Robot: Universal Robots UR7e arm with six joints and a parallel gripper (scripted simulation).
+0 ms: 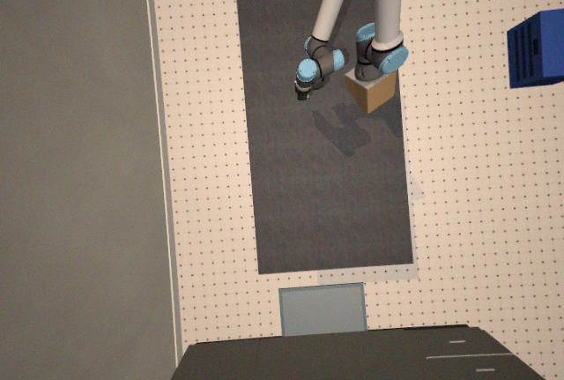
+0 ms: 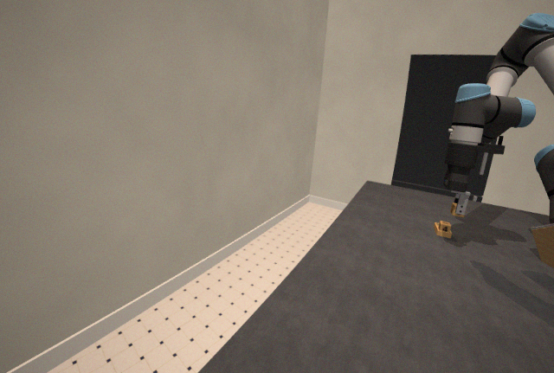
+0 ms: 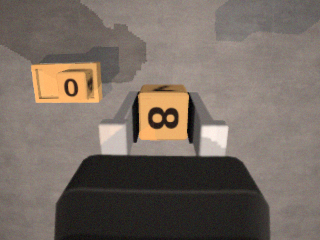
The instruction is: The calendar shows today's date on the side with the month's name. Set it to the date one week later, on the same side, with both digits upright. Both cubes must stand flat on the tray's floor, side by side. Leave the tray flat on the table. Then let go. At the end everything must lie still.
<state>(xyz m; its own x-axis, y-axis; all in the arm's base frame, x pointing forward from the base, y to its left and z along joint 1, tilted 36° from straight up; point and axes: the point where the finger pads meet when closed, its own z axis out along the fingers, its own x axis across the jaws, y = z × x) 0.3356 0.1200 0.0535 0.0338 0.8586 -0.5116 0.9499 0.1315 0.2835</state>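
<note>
My gripper (image 3: 163,107) is shut on an orange cube (image 3: 163,118) whose face toward the wrist camera shows an 8. I hold it above the dark mat; it also shows in the exterior view (image 2: 459,209). The orange tray stands on the mat up and to the left in the wrist view, with the other cube (image 3: 76,86) in its right half, showing a 0. The tray's left half is empty. The tray also shows in the exterior view (image 2: 443,228), below and left of my gripper (image 2: 460,208). In the top view my gripper (image 1: 302,93) hides the cube and tray.
An orange-brown box (image 1: 371,88) stands on the mat under the arm's base. A blue crate (image 1: 536,48) stands on the floor at the right. A dark cabinet (image 1: 355,353) and a grey panel (image 1: 322,308) lie beyond the mat's near end.
</note>
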